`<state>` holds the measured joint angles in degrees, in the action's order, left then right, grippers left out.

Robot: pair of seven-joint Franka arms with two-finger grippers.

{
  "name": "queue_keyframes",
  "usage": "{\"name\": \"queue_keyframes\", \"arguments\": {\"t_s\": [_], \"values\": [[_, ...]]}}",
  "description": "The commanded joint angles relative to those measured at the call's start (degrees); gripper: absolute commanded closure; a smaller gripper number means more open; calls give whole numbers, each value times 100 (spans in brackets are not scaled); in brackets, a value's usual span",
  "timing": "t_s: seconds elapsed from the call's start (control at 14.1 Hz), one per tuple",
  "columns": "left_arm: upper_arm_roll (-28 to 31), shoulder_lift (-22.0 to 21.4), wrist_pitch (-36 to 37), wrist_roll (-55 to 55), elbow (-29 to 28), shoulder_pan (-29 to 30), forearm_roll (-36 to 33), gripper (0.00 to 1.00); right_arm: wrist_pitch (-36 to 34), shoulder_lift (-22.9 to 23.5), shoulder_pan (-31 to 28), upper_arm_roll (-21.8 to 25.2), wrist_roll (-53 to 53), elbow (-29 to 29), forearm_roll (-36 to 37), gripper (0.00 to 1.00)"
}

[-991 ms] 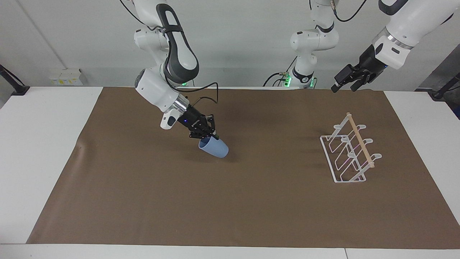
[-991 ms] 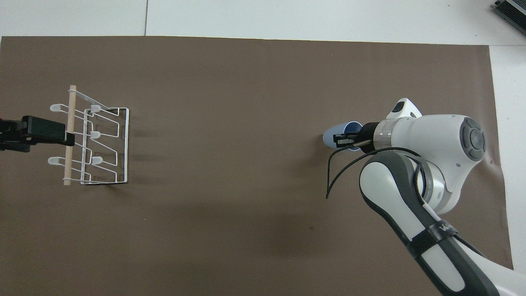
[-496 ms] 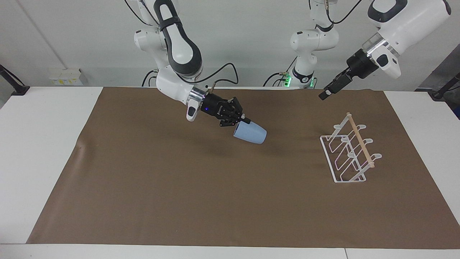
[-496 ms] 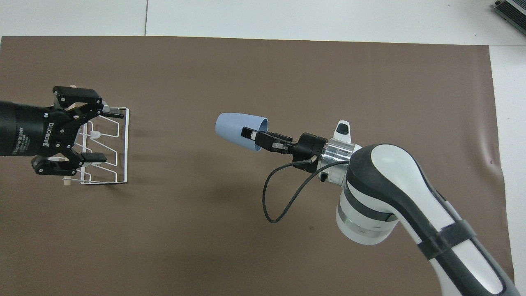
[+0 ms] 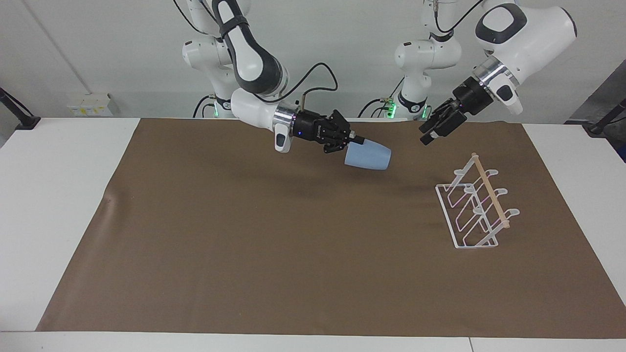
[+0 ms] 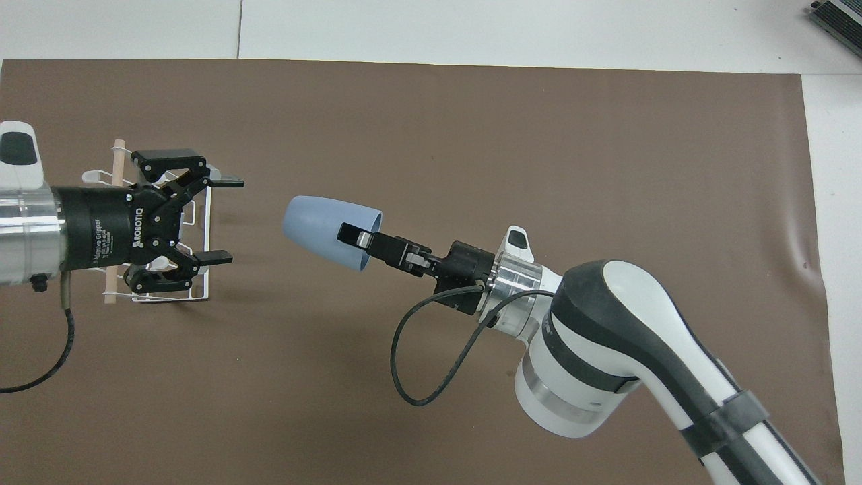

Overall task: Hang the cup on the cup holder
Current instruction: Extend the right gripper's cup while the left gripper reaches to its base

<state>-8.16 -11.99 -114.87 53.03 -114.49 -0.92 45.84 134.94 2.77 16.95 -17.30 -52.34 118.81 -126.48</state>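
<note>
Cup (image 5: 368, 156) hangs in the air on its side over the brown mat (image 5: 244, 254), pinched at the rim by the right gripper (image 5: 356, 141), with one finger inside the mouth and one outside. Its closed bottom points toward the rack (image 5: 477, 205), which stands on the mat at the left arm's end of the table (image 5: 58, 195).

The facing view shows the height: the cup is clear of the mat, apart from the rack, and the left gripper (image 5: 429, 133) is raised in the air too, apart from both cup and rack. From above this is lost, since the left gripper (image 6: 225, 219) covers part of the rack (image 6: 202, 289) there and seems to sit on it.

The overhead view gives what the facing one does not: the left gripper's fingers (image 6: 232, 182) are spread wide with nothing between them, and the cup (image 6: 323, 229) shows its open mouth turned toward the right arm, with a fingertip resting on the outer wall.

Writing: "ROBOTIQ" reads in white on the left gripper's black body, with a smaller line beside it that looks like "Adaptive Gripper". I cannot read any other lettering.
</note>
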Motion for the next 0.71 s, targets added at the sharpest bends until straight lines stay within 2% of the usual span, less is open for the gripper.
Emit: {"name": "queue_keyframes", "arguments": {"t_s": [0.0,0.21,0.64], "values": [[69,-128,-299,138,-231,-295,135,0,-12,-66,-51,-168,-101,-138,-500,100],[69,-181,-211,147,-398,-304,100,0,6,-49,45,-177,-110,-210,-570,100],[51,-146,-158,199,-293,-479,109,0,76,-49,63,-177,-48,-210,-580,100]]}}
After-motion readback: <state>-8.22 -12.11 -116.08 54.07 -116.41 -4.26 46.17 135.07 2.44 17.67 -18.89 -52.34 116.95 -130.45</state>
